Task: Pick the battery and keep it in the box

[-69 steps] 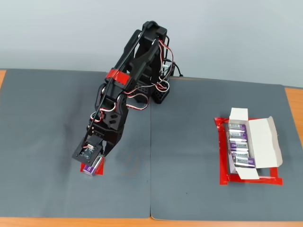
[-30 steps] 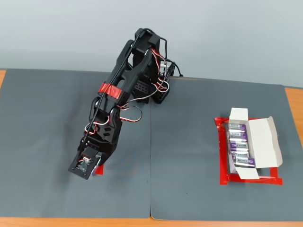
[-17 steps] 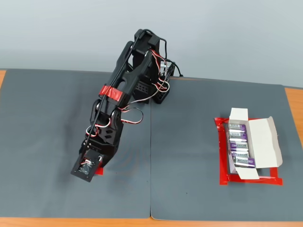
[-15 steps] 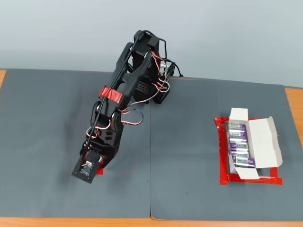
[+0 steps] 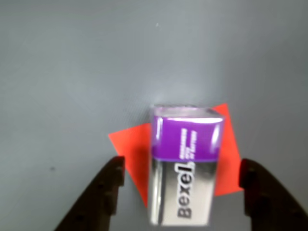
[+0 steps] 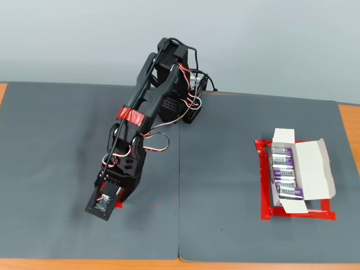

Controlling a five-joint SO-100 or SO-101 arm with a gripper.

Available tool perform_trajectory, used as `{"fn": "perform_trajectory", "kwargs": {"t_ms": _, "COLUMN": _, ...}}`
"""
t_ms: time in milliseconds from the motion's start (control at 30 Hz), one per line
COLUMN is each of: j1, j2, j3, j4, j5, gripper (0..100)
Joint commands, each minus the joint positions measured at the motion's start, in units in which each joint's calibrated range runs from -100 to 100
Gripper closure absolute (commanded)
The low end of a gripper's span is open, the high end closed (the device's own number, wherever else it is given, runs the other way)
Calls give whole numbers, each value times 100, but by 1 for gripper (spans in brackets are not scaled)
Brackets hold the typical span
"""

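Wrist view: the battery (image 5: 185,169), a rectangular block wrapped purple at its far end and silver-white at its near end, with the dark lettering "Bexel" along its length, is being shown lying flat on a red tape patch (image 5: 132,156). The patch is lying on the grey mat (image 5: 72,72) and is showing on both sides of the battery. The two dark fingers (image 5: 103,199) of the gripper (image 5: 182,174) are being held spread wide, one to each side of the battery, with bare mat and tape being seen between each finger and the battery's long sides. The claw is thus released, with nothing being grasped.

Fixed view: the black arm (image 6: 147,115) is being shown reaching down from its base toward the left part of the mat (image 6: 56,140). The gripper (image 6: 108,203) is being held low over the mat, and only a sliver of the red patch (image 6: 118,205) is being seen at its edge; the battery itself is being hidden there by the arm's head. Well to the right of the gripper, the box (image 6: 297,169), a white carton with its flaps folded open, is being shown lying inside a red tape outline (image 6: 264,183). A row of other batteries (image 6: 285,173) with the same purple and silver wrap is being seen inside the box, side by side. The battery under the gripper is being kept well apart from the box.
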State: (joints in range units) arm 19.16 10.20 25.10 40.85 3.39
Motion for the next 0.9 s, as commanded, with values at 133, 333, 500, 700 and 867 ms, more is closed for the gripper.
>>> {"fn": "perform_trajectory", "kwargs": {"t_ms": 133, "j1": 87, "j2": 95, "j3": -380, "j4": -5, "j5": 17, "gripper": 73}}
{"fn": "perform_trajectory", "kwargs": {"t_ms": 333, "j1": 87, "j2": 95, "j3": -389, "j4": 4, "j5": 17, "gripper": 73}}
{"fn": "perform_trajectory", "kwargs": {"t_ms": 500, "j1": 94, "j2": 95, "j3": -371, "j4": 21, "j5": 17, "gripper": 73}}
{"fn": "perform_trajectory", "kwargs": {"t_ms": 700, "j1": 124, "j2": 87, "j3": -353, "j4": 21, "j5": 17, "gripper": 73}}
{"fn": "perform_trajectory", "kwargs": {"t_ms": 867, "j1": 147, "j2": 87, "j3": -353, "j4": 30, "j5": -3, "gripper": 73}}
